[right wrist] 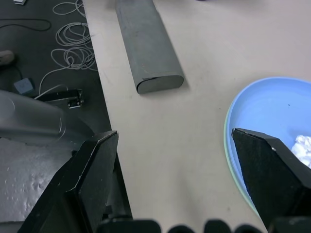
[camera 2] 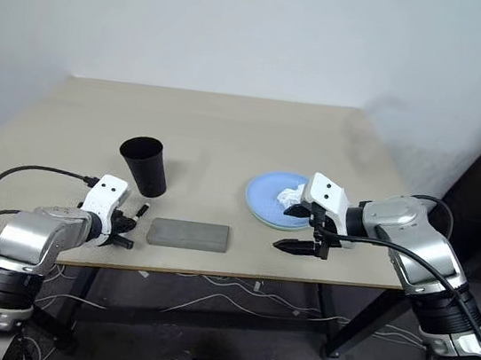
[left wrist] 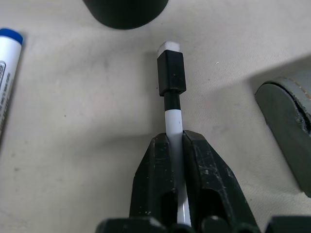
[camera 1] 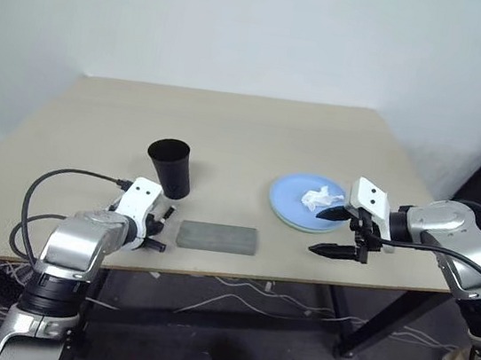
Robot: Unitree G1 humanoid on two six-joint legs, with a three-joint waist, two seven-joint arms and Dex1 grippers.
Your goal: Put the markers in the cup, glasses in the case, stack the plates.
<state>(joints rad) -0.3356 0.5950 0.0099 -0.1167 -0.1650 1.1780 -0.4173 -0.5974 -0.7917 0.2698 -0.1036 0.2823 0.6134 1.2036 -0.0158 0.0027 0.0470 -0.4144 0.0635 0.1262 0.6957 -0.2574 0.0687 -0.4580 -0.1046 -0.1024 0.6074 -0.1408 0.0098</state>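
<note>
Left tool: the left tool (left wrist: 174,145) is pinched tight on the white-barrelled marker (left wrist: 171,92), low on the barrel, with the black cap end sticking out ahead of the fingers; the marker looks as if it lies on the table (camera 1: 255,137) or barely off it.
Right tool: the right tool (camera 1: 333,232) hangs wide open with nothing in it, near the table's front edge, just beside the plates.
Cup: the cup (camera 1: 170,166) stands upright, mouth up, just beyond the gripped marker.
Other marker: the blue-capped marker (left wrist: 7,82) lies flat on the table beside the held one, apart from it.
Case: the case (camera 1: 217,237) lies closed near the front edge, between the two arms.
Plates: the blue plate (camera 1: 297,192) already sits on the green plate (right wrist: 232,165), with a crumpled tissue (camera 1: 317,197) on top.
Glasses: I can't spot them from here.
Step in hand: picking up the first marker for the cup, I'd say.
How to do it well: lift straight up first so the cap clears the rim, then bring the marker over the mouth, tip it steeper and let go only once the leading end is inside.
Watch for: the cup is light and tapered, so a knock on the rim could topple it; the low grip leaves a long free end that may swing.
</note>
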